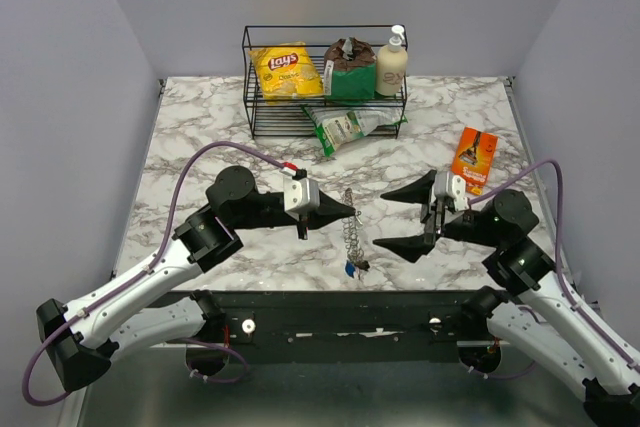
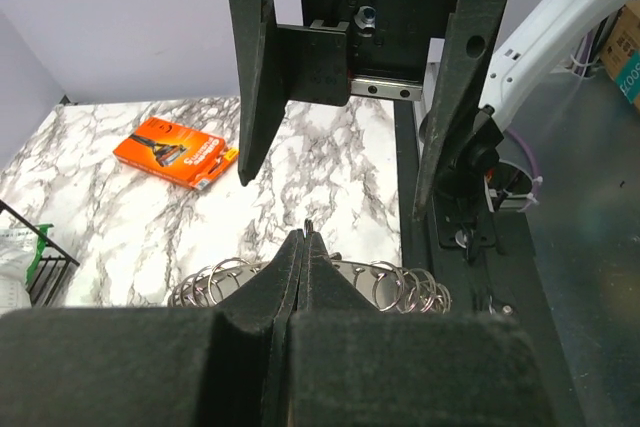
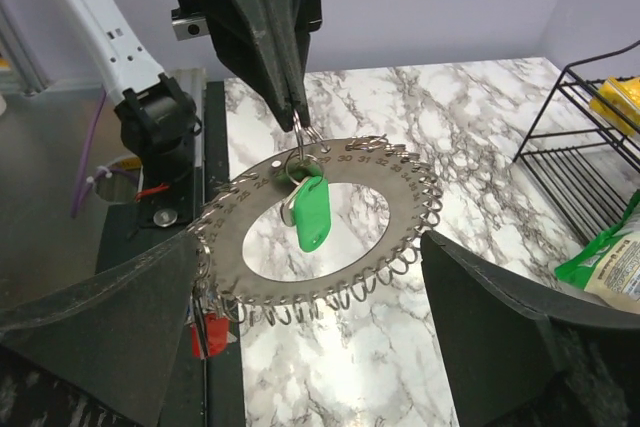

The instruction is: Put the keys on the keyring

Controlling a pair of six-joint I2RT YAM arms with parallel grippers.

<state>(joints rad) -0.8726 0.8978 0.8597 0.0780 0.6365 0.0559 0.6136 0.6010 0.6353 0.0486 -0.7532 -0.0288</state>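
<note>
The keyring (image 3: 400, 209) is a flat silvery disc with a wide hole, numbered along its edge and rimmed with many small wire loops. My left gripper (image 1: 352, 212) is shut on one small loop at its top and holds it hanging above the table; the pinch shows in the left wrist view (image 2: 305, 237). The green key (image 3: 311, 212) hangs from that loop. The red key (image 3: 205, 332) hangs at the disc's low edge. The blue key (image 1: 352, 269) shows at the bottom. My right gripper (image 1: 400, 219) is open and empty, just right of the keyring, its fingers (image 3: 520, 327) apart on either side.
A black wire basket (image 1: 325, 82) at the back holds a yellow chip bag (image 1: 285, 69), a green box and a lotion bottle (image 1: 391, 64). A green-white packet (image 1: 350, 127) lies in front of it. An orange package (image 1: 474, 159) lies right.
</note>
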